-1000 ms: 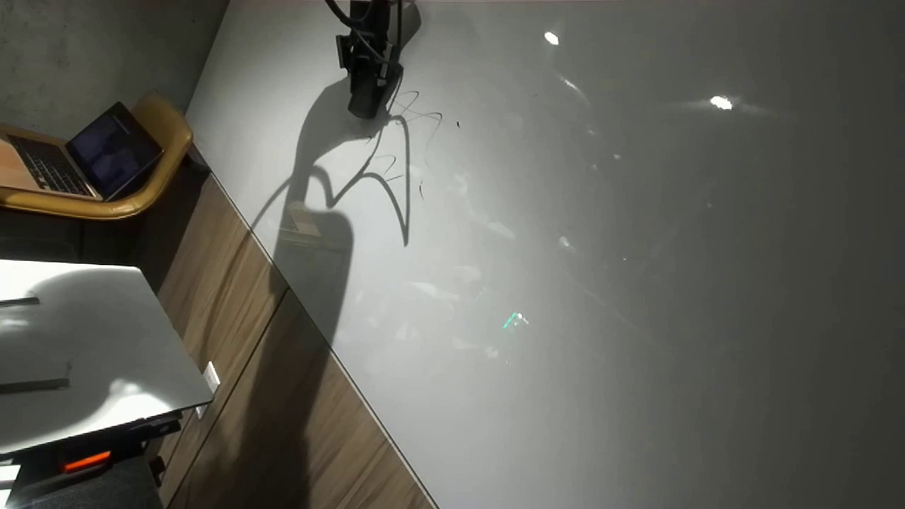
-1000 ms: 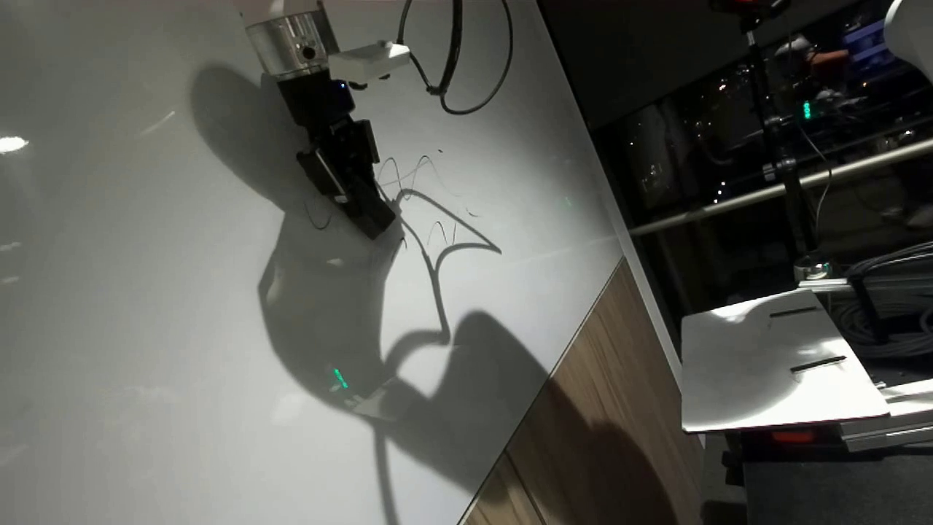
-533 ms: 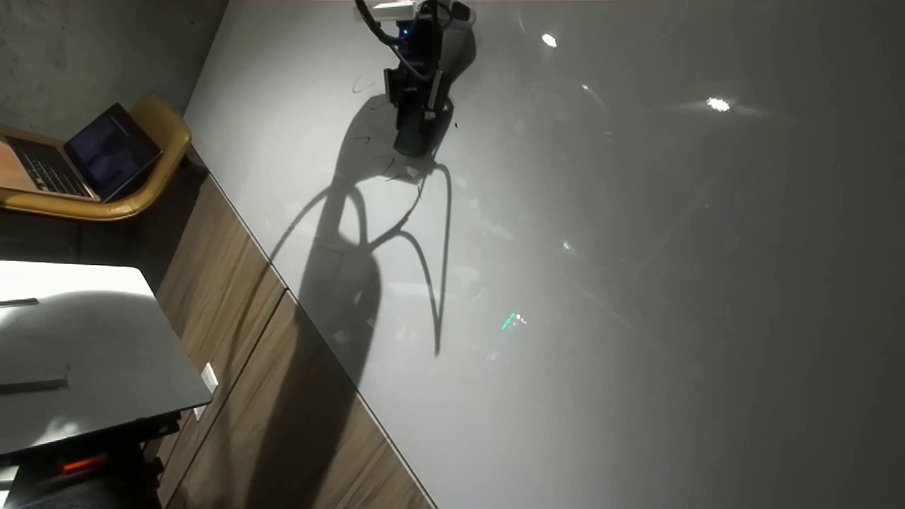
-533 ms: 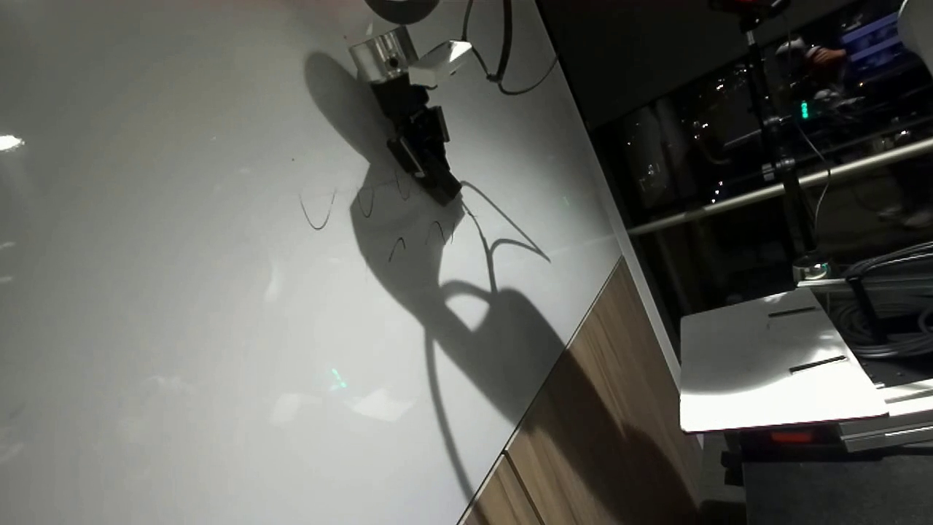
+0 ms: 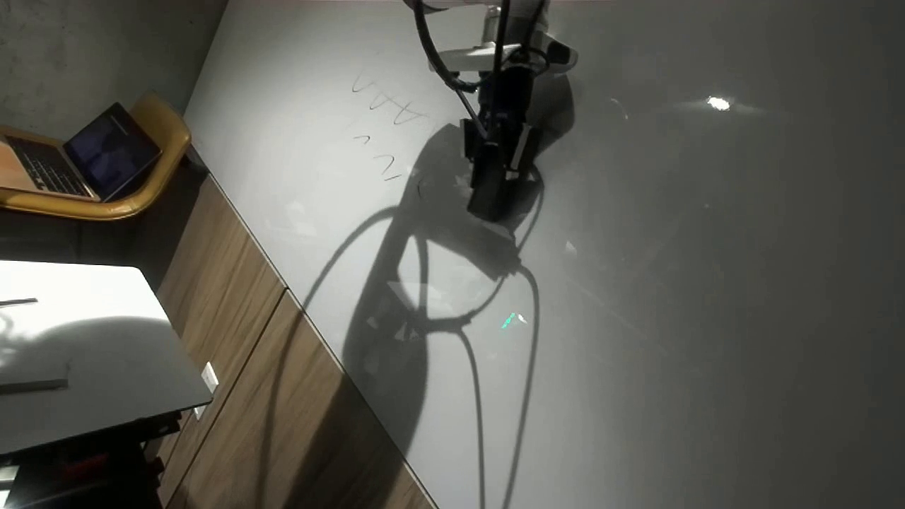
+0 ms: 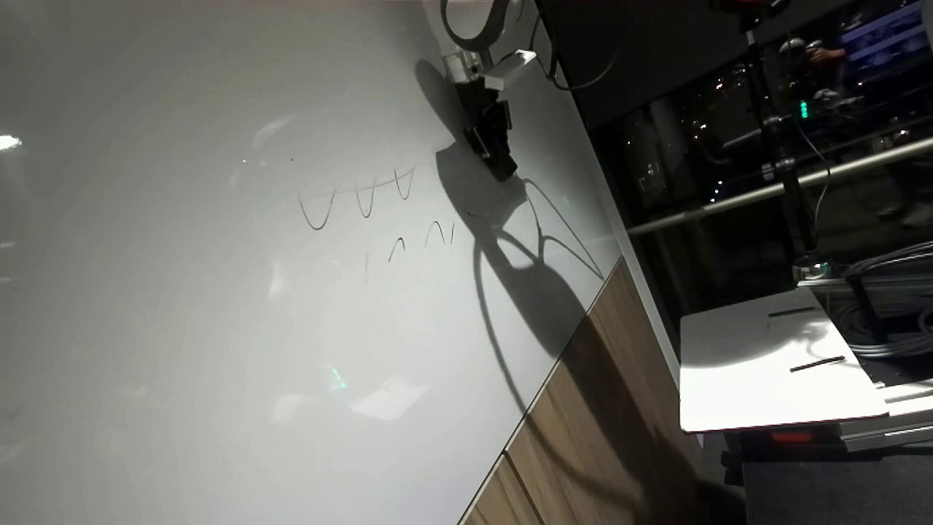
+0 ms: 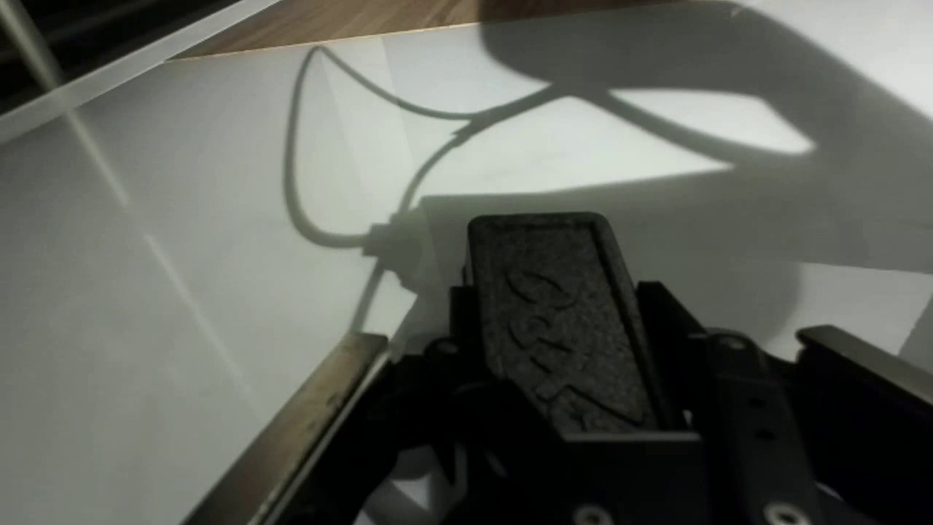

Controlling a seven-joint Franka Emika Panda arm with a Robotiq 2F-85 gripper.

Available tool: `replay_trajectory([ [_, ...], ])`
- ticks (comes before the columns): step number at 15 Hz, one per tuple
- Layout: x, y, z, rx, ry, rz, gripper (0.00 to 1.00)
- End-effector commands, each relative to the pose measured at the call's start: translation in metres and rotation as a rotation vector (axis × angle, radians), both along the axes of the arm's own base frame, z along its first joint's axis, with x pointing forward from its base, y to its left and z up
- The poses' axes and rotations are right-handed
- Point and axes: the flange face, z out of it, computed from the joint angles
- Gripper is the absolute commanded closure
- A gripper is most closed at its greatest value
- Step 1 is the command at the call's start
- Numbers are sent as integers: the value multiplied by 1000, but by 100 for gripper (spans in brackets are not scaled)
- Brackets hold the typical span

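Observation:
My gripper (image 7: 557,313) is shut on a dark, speckled block that looks like a felt eraser (image 7: 543,262), with lettering pressed into its face. The fingers (image 7: 461,313) clasp it from both sides, and its far end sticks out past them. A glossy white board (image 5: 672,339) lies behind. In both exterior views the gripper (image 5: 498,159) angles downward with the block (image 6: 501,166) at its tip; whether the block touches the board cannot be told. Thin pen strokes (image 6: 317,226) are on the board, left of the gripper in both exterior views.
Wooden panelling (image 5: 304,396) borders the board. A yellow chair (image 5: 159,152) holds an open laptop (image 5: 113,152). A pale panel (image 6: 743,372) with dark bars stands at the side. Black cables (image 5: 431,49) loop from the arm. The arm's shadow (image 6: 543,306) crosses board and wood.
Still gripping the block, the arm has moved rightward and down in an exterior view, and rightward and up in another. More pen strokes are uncovered; some thin connecting curves seen earlier no longer show.

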Motion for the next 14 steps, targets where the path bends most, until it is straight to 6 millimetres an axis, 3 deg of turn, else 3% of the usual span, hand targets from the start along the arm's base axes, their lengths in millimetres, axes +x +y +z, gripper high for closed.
replay_trajectory([
  [1,6,-53,6,88,-103,-4,68],
  [9,-9,-20,1,212,-110,52,68],
  [14,-8,26,4,246,-107,112,68],
])
